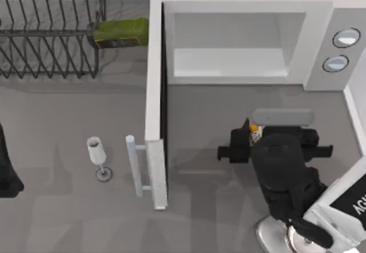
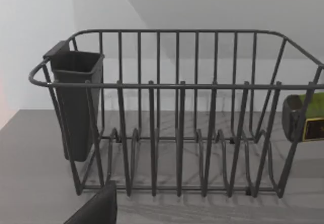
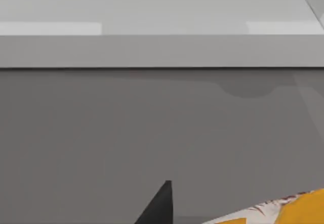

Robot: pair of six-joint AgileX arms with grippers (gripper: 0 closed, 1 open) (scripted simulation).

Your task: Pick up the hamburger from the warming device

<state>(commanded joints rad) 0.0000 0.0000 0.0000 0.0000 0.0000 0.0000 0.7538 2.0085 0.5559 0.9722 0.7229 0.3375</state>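
Top view: large white box microwave (image 1: pixel 240 12) at the rear of the grey bench (image 1: pixel 68 138), door (image 1: pixel 154 93) swung fully open toward the front, bar handle on its left face. Two round knobs on the grey side panel. Right gripper (image 1: pixel 255 131) in front of the microwave's open cavity, over the bench; small yellow-orange and white hamburger (image 1: pixel 254 130) barely visible at the gripper's front edge, outside the cavity, mostly hidden by the black arm body. Fingers covered by the arm; whether clenched on the hamburger cannot be told. Left arm parked at the left edge, cut off. Clear wine glass (image 1: pixel 97 155) upright left of the door. Dark wire dish rack (image 1: pixel 51 30) at rear left, green bottle (image 1: pixel 121 32) beside it.

Left wrist view: dish rack ahead, dark cup hung on one end, bottle end cut off. One dark finger tip at the lower edge; spread unclear.

Right wrist view: hamburger cut off at the frame edge, beside a dark finger tip (image 3: pixel 159 206); microwave front beyond.
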